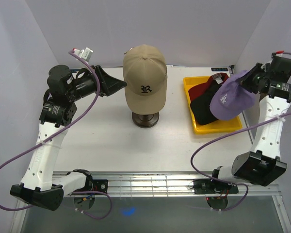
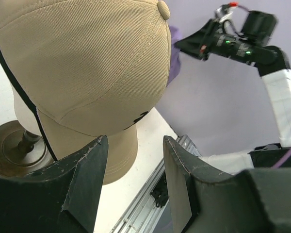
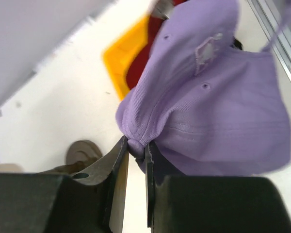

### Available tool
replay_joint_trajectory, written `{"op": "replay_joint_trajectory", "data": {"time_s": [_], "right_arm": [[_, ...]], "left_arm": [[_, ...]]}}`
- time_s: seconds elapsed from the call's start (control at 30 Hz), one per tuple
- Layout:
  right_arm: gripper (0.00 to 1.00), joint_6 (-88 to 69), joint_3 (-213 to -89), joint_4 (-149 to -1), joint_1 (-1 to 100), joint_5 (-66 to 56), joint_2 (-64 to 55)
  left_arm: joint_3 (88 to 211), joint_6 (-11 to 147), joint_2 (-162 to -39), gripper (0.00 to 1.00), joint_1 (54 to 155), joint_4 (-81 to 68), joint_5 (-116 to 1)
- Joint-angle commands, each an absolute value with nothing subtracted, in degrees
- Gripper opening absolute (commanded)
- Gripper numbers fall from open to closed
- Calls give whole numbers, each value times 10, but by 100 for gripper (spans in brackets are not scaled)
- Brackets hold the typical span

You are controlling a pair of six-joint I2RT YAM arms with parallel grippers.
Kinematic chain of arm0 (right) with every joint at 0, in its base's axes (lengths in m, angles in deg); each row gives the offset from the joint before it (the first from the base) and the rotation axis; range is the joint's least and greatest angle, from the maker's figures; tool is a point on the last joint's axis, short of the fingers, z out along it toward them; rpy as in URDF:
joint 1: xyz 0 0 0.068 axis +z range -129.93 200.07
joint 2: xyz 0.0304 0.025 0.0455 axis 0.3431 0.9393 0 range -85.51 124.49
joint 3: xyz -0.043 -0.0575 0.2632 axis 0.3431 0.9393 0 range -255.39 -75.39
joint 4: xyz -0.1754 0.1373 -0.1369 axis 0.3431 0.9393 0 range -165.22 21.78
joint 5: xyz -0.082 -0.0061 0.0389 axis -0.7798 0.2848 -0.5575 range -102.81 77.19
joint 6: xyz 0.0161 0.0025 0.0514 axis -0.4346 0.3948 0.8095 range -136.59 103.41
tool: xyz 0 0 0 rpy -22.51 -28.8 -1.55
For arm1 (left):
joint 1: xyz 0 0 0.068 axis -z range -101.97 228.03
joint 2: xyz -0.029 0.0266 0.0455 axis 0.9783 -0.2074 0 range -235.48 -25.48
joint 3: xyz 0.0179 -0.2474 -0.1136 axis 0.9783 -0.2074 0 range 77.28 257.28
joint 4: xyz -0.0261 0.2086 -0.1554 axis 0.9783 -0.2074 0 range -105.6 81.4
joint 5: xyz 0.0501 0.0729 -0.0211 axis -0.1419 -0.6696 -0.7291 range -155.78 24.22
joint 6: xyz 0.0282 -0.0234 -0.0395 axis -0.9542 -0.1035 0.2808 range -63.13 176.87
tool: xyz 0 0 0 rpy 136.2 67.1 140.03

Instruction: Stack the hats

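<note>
Right gripper (image 3: 136,145) pinches the lavender cap (image 3: 218,107) by its rim, holding it above the tray (image 1: 218,127), where a red cap (image 1: 200,90) and a black cap (image 1: 201,109) lie. Left of the tray, the tan cap (image 1: 145,73) sits on the mannequin (image 1: 145,118); farther left the left gripper (image 2: 135,141) stands open, empty.

Bright, even, diffuse light, soft shadows on the worktop (image 1: 102,141). Right wrist view: lavender cap (image 3: 218,97) motion-blurred at top, near fingers (image 3: 114,167) soft.

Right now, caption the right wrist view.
Right fingers pinch the lavender cap; yellow tray holding a red cap beyond.
</note>
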State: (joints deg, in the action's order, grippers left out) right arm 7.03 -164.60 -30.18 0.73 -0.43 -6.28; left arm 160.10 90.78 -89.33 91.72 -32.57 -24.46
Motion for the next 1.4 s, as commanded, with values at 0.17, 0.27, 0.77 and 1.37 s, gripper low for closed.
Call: {"op": "replay_joint_trajectory", "data": {"time_s": [0.17, 0.27, 0.77, 1.37], "right_arm": [[8, 149, -1887, -339, 10, 224, -107], [8, 229, -1926, -418, 11, 304, -106], [8, 691, -1997, -886, 12, 451, -104], [8, 762, -1963, -936, 12, 472, -129]], "left_arm": [[1585, 959, -886, 59, 918, -264, -250], [1577, 982, -882, 59, 917, -223, -239], [1592, 1099, -894, 62, 917, -13, -168], [1799, 1027, -1055, 64, 1141, -31, -217]]}}
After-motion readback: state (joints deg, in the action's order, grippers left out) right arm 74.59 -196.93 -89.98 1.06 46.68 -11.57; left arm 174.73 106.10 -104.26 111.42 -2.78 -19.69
